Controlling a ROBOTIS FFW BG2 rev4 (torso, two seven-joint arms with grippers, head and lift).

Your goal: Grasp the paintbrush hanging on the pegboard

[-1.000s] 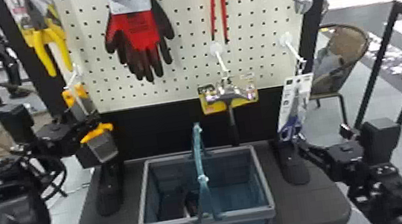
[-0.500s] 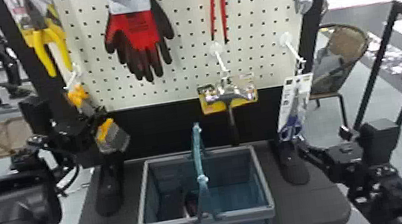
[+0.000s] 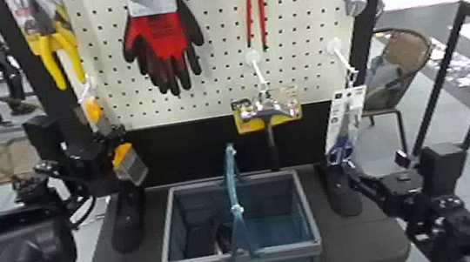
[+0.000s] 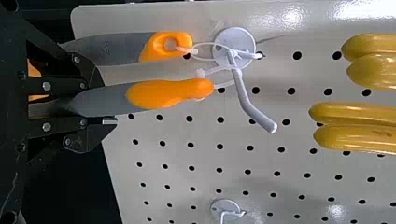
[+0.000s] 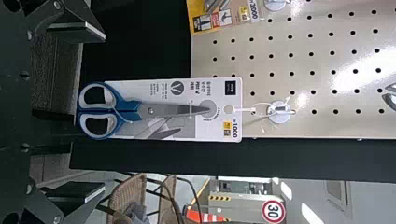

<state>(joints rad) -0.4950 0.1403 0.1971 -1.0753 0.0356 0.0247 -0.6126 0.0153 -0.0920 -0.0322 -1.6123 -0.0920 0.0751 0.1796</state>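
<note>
From the head camera, we see the paintbrush (image 3: 129, 167) hanging tilted against the pegboard (image 3: 218, 82). Its bristles sit just below the jaws of our left gripper (image 3: 107, 150) and its orange end sits above them.

From the left wrist, the brush runs lengthwise straight out between the jaws toward the white hook (image 4: 250, 102), where a thin loop ties it. The jaws seem clamped on it, though the contact is half hidden. A second one (image 4: 116, 46) lies just outside them.

From the right wrist, our right gripper (image 5: 99, 112) has its jaws wide apart, with packaged scissors (image 5: 121, 111) straight ahead of them. We judge the left arm far nearer.
</note>
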